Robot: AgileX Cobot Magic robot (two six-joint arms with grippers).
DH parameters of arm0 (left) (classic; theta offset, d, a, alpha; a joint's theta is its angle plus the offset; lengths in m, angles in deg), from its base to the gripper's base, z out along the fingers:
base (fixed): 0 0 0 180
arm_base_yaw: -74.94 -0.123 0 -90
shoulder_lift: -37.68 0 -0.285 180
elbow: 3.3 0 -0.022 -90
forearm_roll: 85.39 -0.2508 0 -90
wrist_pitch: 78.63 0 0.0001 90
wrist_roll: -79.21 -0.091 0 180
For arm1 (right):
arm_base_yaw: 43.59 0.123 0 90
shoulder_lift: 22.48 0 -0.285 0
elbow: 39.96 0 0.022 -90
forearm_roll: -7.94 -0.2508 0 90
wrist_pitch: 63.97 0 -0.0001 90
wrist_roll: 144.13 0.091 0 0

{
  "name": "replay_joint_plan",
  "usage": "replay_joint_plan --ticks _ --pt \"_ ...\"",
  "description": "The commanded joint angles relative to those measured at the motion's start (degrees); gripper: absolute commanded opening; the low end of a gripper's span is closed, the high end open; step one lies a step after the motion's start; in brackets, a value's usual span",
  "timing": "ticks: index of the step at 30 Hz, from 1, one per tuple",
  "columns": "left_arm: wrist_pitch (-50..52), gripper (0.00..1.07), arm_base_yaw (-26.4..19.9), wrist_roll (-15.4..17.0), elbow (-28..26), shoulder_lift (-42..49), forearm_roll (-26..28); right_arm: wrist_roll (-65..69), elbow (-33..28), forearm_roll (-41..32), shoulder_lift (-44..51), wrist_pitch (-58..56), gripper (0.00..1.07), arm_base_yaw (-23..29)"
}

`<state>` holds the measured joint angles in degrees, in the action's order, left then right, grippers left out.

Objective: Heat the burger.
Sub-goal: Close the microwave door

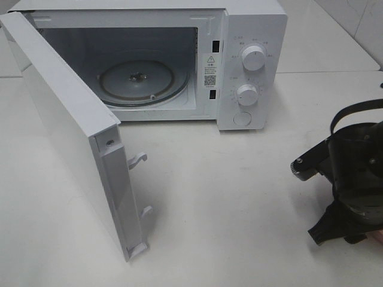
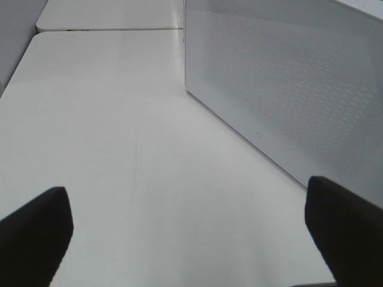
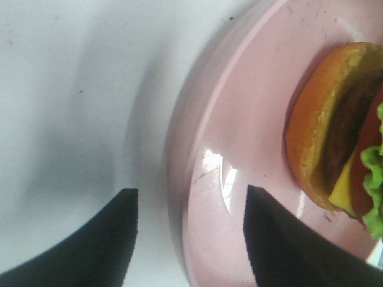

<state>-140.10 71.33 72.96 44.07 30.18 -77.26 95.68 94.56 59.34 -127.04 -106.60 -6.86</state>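
Note:
In the right wrist view the burger [image 3: 335, 137], with a golden-brown bun, dark patty, yellow cheese and green lettuce, lies on a pink plate [image 3: 239, 119]. My right gripper [image 3: 191, 197] is open, with one finger on each side of the plate's rim. In the exterior view only the right arm [image 1: 350, 179] and a sliver of the plate show at the right edge; the burger is out of sight there. My left gripper [image 2: 185, 191] is open and empty over the table [image 2: 108, 119], beside the outer face of the microwave door [image 2: 287, 78].
The white microwave [image 1: 254, 36] stands at the back with its door [image 1: 72, 137] swung wide open toward the front left. Its glass turntable [image 1: 143, 81] is bare. Two dials [image 1: 252, 58] sit on its right panel.

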Motion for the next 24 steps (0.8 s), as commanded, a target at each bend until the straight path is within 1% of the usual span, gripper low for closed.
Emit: replay_joint_plan --ticks 1,2,3,4,5,8,10,11,12,13,14,15,16,17,18,19,21,22,23,24 --pt "-0.1 0.98 -0.2 0.5 0.2 1.0 -0.1 -6.4 0.1 -5.4 6.7 -0.3 0.57 0.2" --pt "-0.1 0.98 -0.2 0.5 0.2 1.0 -0.1 -9.9 0.1 -8.0 9.9 0.2 0.57 0.2" --pt "-0.1 0.98 -0.2 0.5 0.2 1.0 -0.1 -9.9 0.1 -8.0 9.9 0.2 0.57 0.2" --pt "-0.1 0.98 -0.2 0.5 0.2 1.0 -0.1 -12.0 0.1 -9.5 11.6 0.8 0.59 0.2" --pt "-0.1 0.98 -0.2 0.5 0.2 1.0 -0.1 -15.9 0.1 -12.7 15.2 1.9 0.63 0.2" --pt "-0.1 0.98 -0.2 0.5 0.2 1.0 -0.1 -18.0 0.1 -14.4 17.0 2.5 0.66 0.2" --pt "-0.1 0.98 -0.2 0.5 0.2 1.0 -0.1 -25.4 0.1 -21.3 23.6 4.4 0.79 0.2" --pt "-0.1 0.98 -0.2 0.5 0.2 1.0 -0.1 -25.4 0.1 -21.3 23.6 4.4 0.79 0.2" --pt "-0.1 0.98 -0.2 0.5 0.2 1.0 -0.1 -30.0 0.1 -25.6 27.3 4.2 0.82 0.2" --pt "-0.1 0.98 -0.2 0.5 0.2 1.0 -0.1 -30.0 0.1 -25.6 27.3 4.2 0.82 0.2" --pt "-0.1 0.98 -0.2 0.5 0.2 1.0 -0.1 -32.0 0.1 -27.4 28.6 4.0 0.81 0.2" --pt "-0.1 0.98 -0.2 0.5 0.2 1.0 -0.1 -36.7 0.1 -32.1 32.2 3.7 0.80 0.2" --pt "-0.1 0.98 -0.2 0.5 0.2 1.0 -0.1 -36.7 0.1 -32.1 32.2 3.7 0.80 0.2" --pt "-0.1 0.98 -0.2 0.5 0.2 1.0 -0.1 -39.0 0.1 -34.4 33.9 3.4 0.78 0.2" --pt "-0.1 0.98 -0.2 0.5 0.2 1.0 -0.1 -42.8 0.1 -38.3 37.0 2.5 0.75 0.2" --pt "-0.1 0.98 -0.2 0.5 0.2 1.0 -0.1 -42.8 0.1 -38.3 37.0 2.5 0.75 0.2" --pt "-0.1 0.98 -0.2 0.5 0.2 1.0 -0.1 -48.0 0.1 -43.4 41.5 0.7 0.74 0.2" --pt "-0.1 0.98 -0.2 0.5 0.2 1.0 -0.1 -48.0 0.1 -43.4 41.5 0.7 0.74 0.2" --pt "-0.1 0.98 -0.2 0.5 0.2 1.0 -0.1 -50.4 0.1 -45.3 44.6 -0.7 0.74 0.2" --pt "-0.1 0.98 -0.2 0.5 0.2 1.0 -0.1 -50.4 0.1 -45.3 44.6 -0.7 0.74 0.2"
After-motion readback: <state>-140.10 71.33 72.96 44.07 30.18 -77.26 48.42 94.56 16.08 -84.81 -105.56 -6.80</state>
